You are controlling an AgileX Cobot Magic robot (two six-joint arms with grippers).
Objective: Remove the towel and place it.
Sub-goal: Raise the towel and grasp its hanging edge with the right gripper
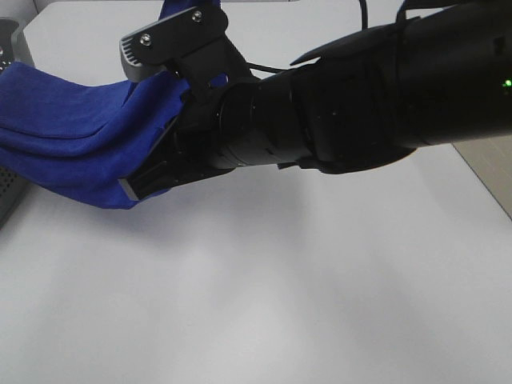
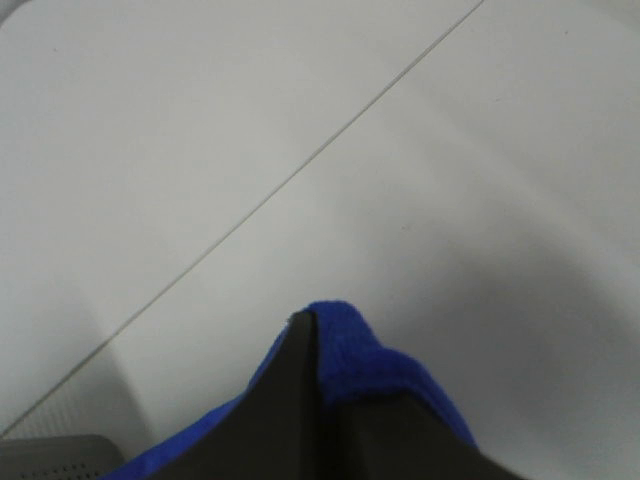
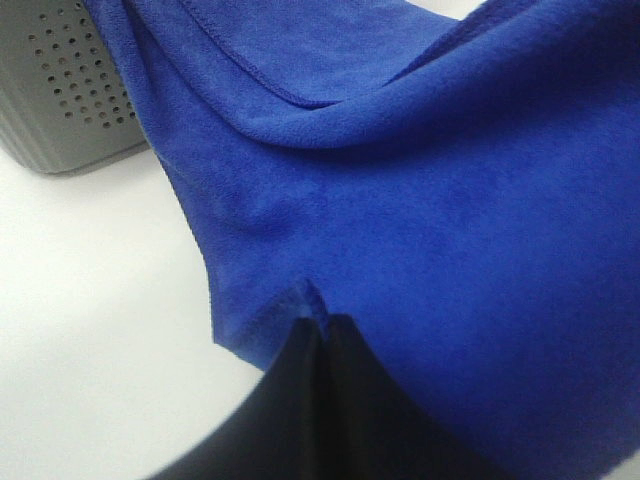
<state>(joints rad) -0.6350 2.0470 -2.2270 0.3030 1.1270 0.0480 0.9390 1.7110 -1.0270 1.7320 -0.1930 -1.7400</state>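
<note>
The deep blue towel (image 1: 72,128) hangs in folds above the white table at the left of the exterior view. My right gripper (image 1: 132,188) reaches across from the right and is shut on the towel's lower fold. The right wrist view shows its closed fingers (image 3: 300,345) pinching a crease of the towel (image 3: 420,200). In the left wrist view my left gripper (image 2: 305,325) is shut on an edge of the towel (image 2: 350,350), held above the table. The left gripper does not show in the exterior view. No white tag shows.
A grey perforated basket (image 3: 70,90) stands under the towel, its side at the left edge of the exterior view (image 1: 6,196). The white table (image 1: 280,280) has a thin seam (image 2: 300,170). The table's right edge (image 1: 488,184) runs diagonally.
</note>
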